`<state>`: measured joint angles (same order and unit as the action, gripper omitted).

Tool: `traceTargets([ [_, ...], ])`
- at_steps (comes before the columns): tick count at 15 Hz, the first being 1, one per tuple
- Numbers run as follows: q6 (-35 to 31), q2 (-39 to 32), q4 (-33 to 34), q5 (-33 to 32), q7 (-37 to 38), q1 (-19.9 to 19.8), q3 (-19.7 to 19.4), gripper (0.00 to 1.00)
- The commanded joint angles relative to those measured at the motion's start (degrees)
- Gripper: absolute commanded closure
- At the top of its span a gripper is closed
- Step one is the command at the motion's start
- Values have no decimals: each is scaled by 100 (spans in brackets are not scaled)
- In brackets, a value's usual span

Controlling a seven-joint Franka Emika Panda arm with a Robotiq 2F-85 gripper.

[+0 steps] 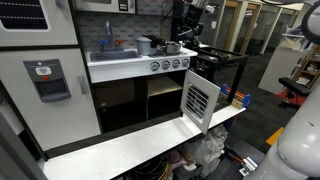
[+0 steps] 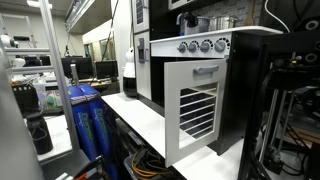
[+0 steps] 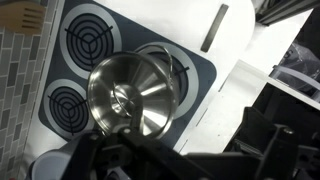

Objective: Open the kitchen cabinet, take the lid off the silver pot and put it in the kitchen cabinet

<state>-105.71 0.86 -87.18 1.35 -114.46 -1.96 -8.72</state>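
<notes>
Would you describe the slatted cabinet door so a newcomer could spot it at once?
Find the white toy kitchen. Below its row of silver knobs hangs a white hinged door. Only it has horizontal slats and stands swung open.

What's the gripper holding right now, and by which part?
Nothing is held. The gripper is open and hangs over the silver pot, with its jaws closed on no part of it.
</notes>
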Motion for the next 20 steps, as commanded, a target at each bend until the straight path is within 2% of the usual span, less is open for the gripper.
traceTargets([
  [1, 28, -96, 110, 22, -161, -145, 121, 0],
  [16, 19, -127, 142, 17, -158, -155, 145, 0],
  [20, 380, -517, 651, 352, -739, -294, 38, 0],
])
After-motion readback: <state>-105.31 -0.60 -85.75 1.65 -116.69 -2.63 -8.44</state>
